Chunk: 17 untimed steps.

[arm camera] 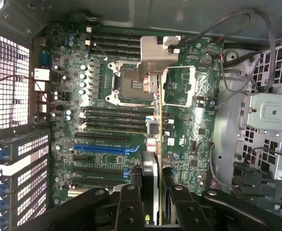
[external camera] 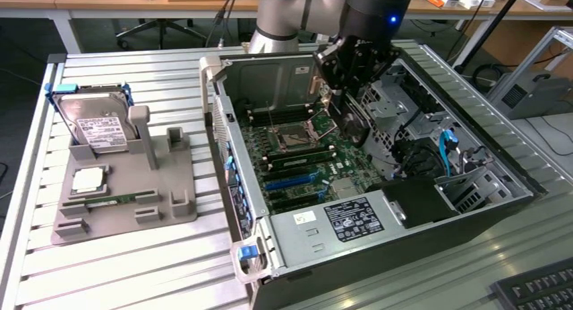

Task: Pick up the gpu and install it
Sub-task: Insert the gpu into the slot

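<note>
So closest to the exterior camera, a black keyboard [external camera: 537,291] is poking in at the corner, and right past it the open computer case [external camera: 447,239] is lying on its side on the slatted metal table [external camera: 134,270]. The labelled power supply [external camera: 353,219] is sitting at the near end of the case, with the green motherboard [external camera: 296,156] and its blue slot [external camera: 291,180] showing behind it. Off to the exterior view's left, a grey parts tray [external camera: 125,189] is holding a hard drive [external camera: 98,125] standing upright.

Further back, the gripper [external camera: 345,88] is reaching down into the case and clamping the gpu [external camera: 349,122] between its jaws. In the wrist view the fingers [arm camera: 129,207] are pinching the card edge-on, so it's hanging over the board just beside the blue slot. Can't tell if it's touching a slot or not.

Wooden desks [external camera: 117,1] are running along the back.
</note>
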Available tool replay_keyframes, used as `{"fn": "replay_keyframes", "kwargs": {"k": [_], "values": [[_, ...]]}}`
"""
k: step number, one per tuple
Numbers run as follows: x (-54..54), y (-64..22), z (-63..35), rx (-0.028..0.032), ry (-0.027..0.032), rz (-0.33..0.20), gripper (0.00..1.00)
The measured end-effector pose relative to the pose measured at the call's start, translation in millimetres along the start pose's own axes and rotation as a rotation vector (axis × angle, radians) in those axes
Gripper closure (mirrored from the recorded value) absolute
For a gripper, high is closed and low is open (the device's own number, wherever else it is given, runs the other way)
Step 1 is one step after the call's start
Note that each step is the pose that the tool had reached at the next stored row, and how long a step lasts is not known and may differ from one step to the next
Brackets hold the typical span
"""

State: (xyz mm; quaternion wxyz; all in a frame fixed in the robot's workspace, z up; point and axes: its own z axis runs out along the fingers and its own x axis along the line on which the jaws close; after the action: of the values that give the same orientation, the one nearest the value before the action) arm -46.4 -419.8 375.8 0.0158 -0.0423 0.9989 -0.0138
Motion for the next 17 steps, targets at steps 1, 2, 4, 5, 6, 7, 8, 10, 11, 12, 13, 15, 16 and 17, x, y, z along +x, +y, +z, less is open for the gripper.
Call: {"fn": "replay_keyframes", "kwargs": {"k": [1, 2, 4, 5, 6, 7, 8, 10, 11, 12, 13, 15, 16, 17], "values": [[0.0, 0.0, 0.0, -0.0001, -0.0001, -0.004, 0.73], [0.0, 0.0, 0.0, -0.0002, -0.0002, -0.007, 0.73], [0.0, 0.0, 0.0, -0.0005, -0.0005, -0.018, 0.73], [0.0, 0.0, 0.0, -0.0006, -0.0006, -0.021, 0.73], [0.0, 0.0, 0.0, -0.0007, -0.0007, -0.023, 0.73], [0.0, 0.0, 0.0, -0.0008, -0.0008, -0.025, 0.73], [0.0, 0.0, 0.1, -0.0009, -0.0008, -0.028, 0.73], [0.0, 0.0, 0.0, -0.001, -0.001, -0.033, 0.73], [0.0, 0.0, 0.0, -0.0011, -0.0011, -0.037, 0.73], [0.0, 0.0, 0.1, -0.0012, -0.0011, -0.039, 0.73], [0.0, 0.0, 0.1, -0.0013, -0.0012, -0.042, 0.73], [0.0, 0.0, 0.1, -0.0015, -0.0014, -0.049, 0.73], [0.0, 0.0, 0.1, -0.0016, -0.0015, -0.053, 0.73], [0.0, 0.0, 0.1, -0.0017, -0.0017, -0.057, 0.73]]}}
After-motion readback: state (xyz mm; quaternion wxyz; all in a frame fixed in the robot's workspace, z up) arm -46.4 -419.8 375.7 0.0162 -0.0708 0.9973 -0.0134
